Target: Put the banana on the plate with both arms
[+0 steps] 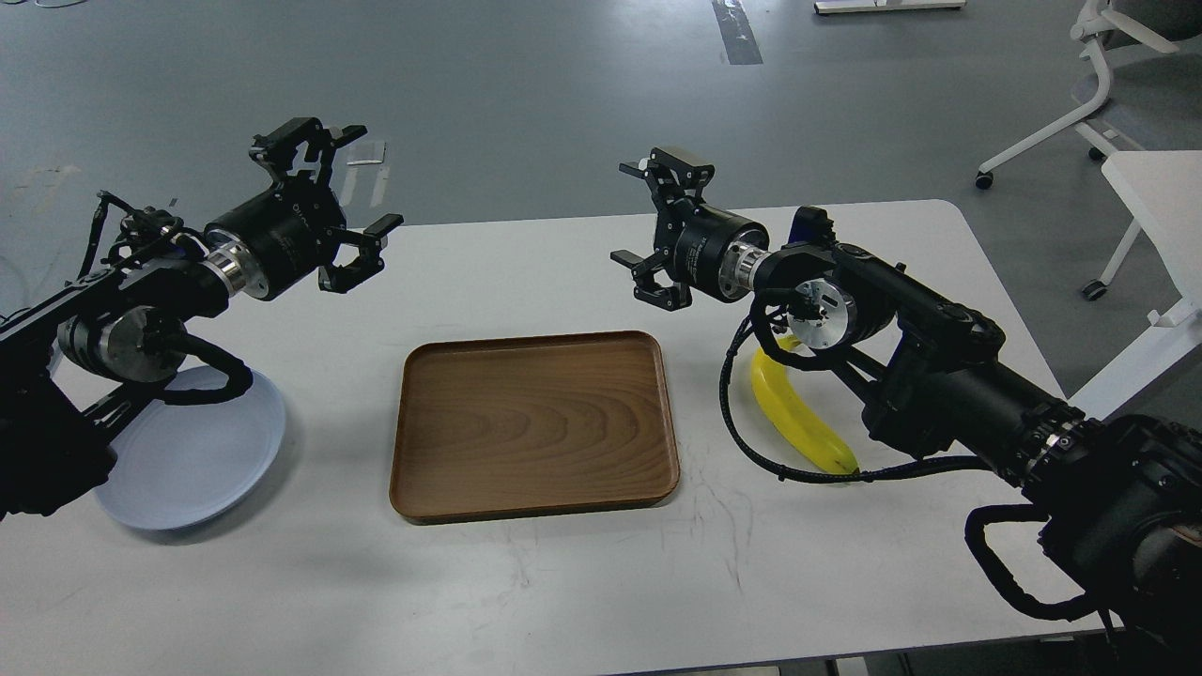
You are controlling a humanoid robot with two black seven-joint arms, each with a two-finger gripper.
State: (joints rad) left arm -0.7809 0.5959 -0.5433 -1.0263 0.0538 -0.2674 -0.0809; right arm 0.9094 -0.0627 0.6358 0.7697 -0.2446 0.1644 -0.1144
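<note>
Banana, curved and bright yellow, lies on the white counter, untouched.
Likely light, soft, bruisable: grasp mid-body gently. Left gripper and right gripper both hover spread, empty.

banana — 1 | plate — 1 | tray — 1 | table — 1 | arms — 2
</note>
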